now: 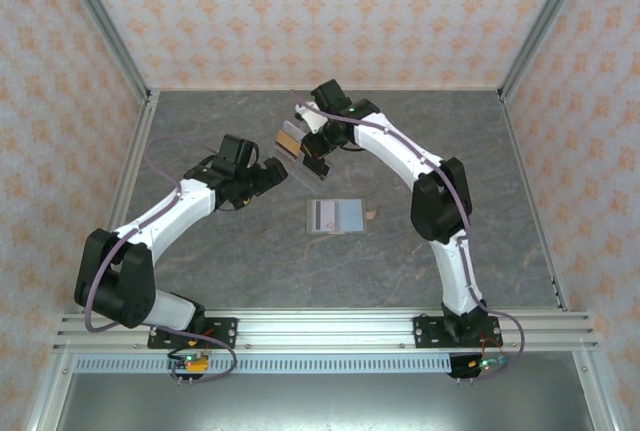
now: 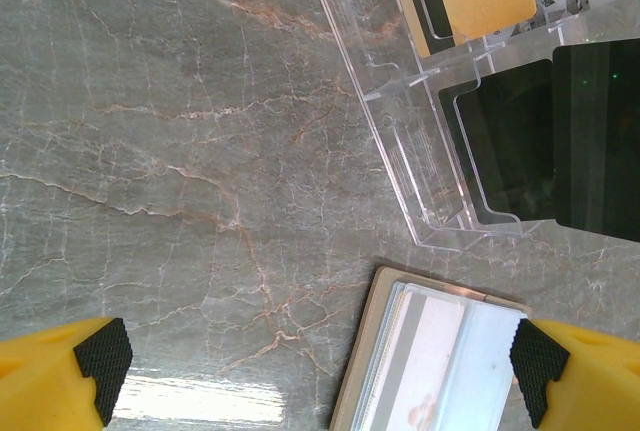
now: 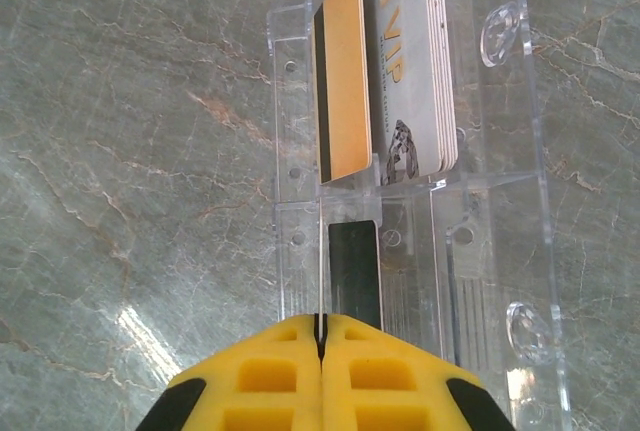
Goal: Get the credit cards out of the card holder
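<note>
Nearest the arm bases, a tan-covered booklet card holder with clear sleeves of pale grey-blue cards (image 1: 335, 216) lies on the grey marbled counter (image 1: 200, 251). The left end effector (image 2: 318, 376) hovers to the left of this holder and beyond it. Its black-padded yellow fingers (image 2: 100, 366) are spread wide and hold nothing.

Just beyond, the right end effector (image 3: 321, 329) has its yellow fingers pressed together on the edge of a thin black card (image 3: 355, 261). That card stands in the closer compartment of the small clear plastic slotted rack. How far the card has sunk into its slot I cannot tell. Past the divider, the far compartment holds an upright tan-orange card (image 3: 345, 71) with a dark stripe. Touching or just beside it is a pack of pale cards printed "VIP" (image 3: 420, 61).

The step in hand looks like putting the black card into the rack. The move should probably run straight along the slot, with no sideways lean, because the rack seems light and unanchored and may shift or tip with the card. The free left end effector could steady the rack's wall. The pinch is on a slick edge only, so the card may pivot. A slow lowering is safest, with the card then released in the rack.
</note>
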Controlling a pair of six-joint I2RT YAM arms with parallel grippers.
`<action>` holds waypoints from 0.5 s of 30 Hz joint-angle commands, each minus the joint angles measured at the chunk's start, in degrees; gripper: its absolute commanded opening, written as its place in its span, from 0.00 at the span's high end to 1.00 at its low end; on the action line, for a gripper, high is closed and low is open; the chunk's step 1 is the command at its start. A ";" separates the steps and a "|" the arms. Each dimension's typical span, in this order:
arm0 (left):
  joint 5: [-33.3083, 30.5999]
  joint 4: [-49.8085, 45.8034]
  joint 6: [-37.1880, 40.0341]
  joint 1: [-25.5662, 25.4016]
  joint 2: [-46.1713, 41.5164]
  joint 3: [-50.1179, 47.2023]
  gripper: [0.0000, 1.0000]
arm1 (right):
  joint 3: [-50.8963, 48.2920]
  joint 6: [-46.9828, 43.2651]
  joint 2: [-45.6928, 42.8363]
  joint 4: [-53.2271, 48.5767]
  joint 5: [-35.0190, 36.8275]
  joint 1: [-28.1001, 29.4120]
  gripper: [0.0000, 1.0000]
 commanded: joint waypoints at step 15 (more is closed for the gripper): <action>0.15 -1.10 1.15 0.42 0.93 1.05 0.00 | 9.30 -5.76 6.90 -8.88 4.27 0.61 0.97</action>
